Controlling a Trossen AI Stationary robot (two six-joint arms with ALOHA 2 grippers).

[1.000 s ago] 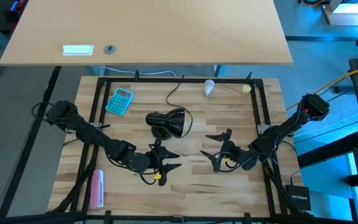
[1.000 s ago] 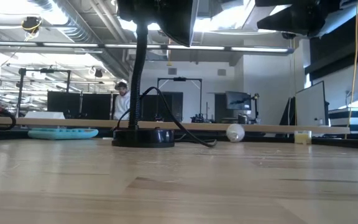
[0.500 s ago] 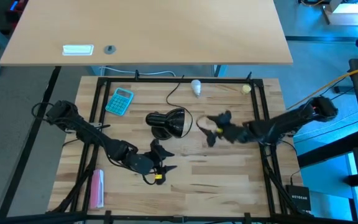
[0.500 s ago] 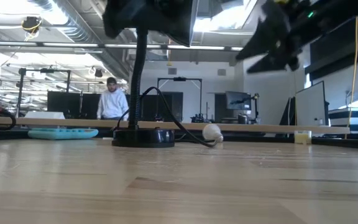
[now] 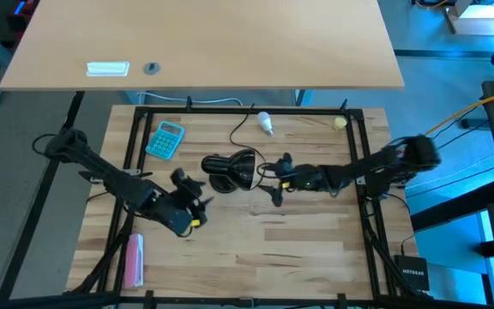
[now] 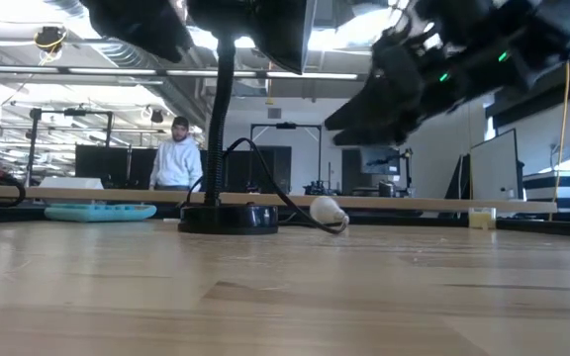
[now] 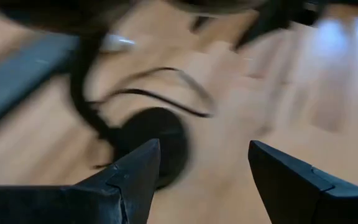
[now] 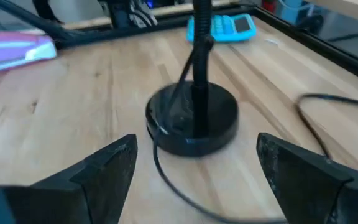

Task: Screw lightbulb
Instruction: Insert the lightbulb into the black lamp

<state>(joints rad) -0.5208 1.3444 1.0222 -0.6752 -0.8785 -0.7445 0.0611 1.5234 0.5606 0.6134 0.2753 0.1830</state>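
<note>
At lower left of the high view the left end effector [image 5: 197, 202] is parted and empty. Mid-frame, the right end effector [image 5: 276, 178] gapes beside the lamp [image 5: 232, 169]. The lightbulb [image 5: 265, 122] lies at upper centre: probably light, fragile, slippery; grip its globe.
</note>
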